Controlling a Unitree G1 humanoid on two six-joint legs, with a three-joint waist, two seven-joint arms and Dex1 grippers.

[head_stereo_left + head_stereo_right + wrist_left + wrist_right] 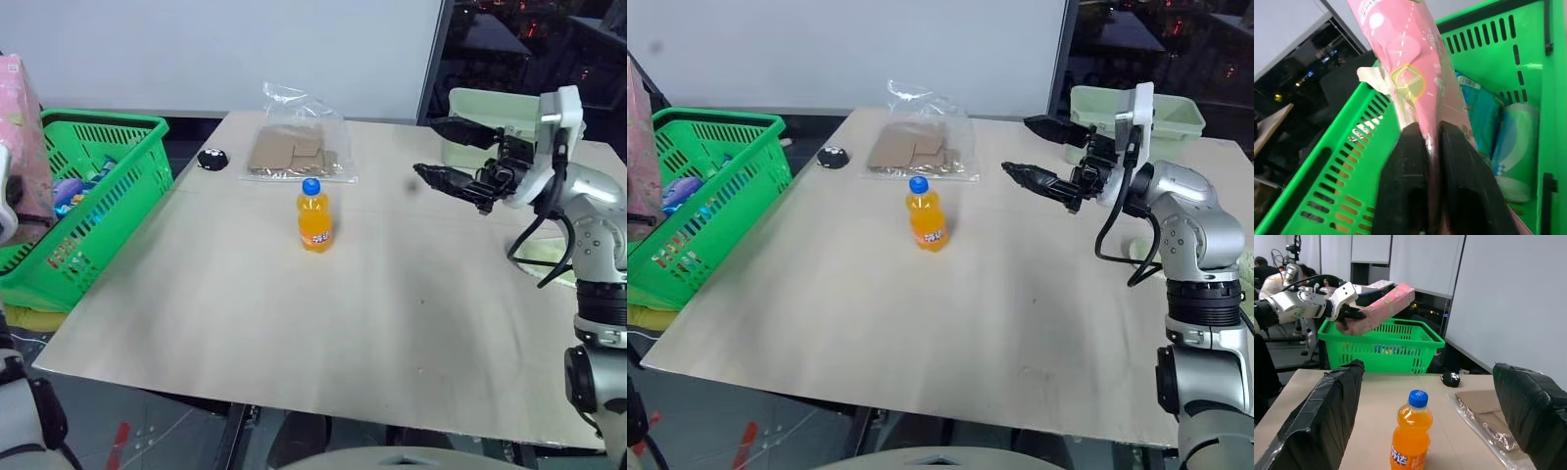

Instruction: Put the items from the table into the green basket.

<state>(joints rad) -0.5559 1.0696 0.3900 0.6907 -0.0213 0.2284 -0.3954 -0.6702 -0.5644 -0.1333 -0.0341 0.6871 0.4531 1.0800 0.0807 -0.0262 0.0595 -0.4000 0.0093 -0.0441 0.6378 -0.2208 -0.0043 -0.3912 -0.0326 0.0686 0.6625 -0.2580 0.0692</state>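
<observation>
pink packet [22, 127] cut off at frame edge, small black object [212, 159] perhaps unidentifiable

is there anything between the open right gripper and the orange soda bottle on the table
Nothing visible. The open right gripper hovers above the beige table, with bare tabletop between it and the upright orange soda bottle with a blue cap.

No legible text (bottle [1411, 436] label blurred)

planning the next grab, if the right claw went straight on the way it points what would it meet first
Most likely the small orange plastic soda bottle with the blue cap: it stands centred between the open right claw's fingers in the wrist view. Depth is unclear, and the claw may pass above it.
</observation>
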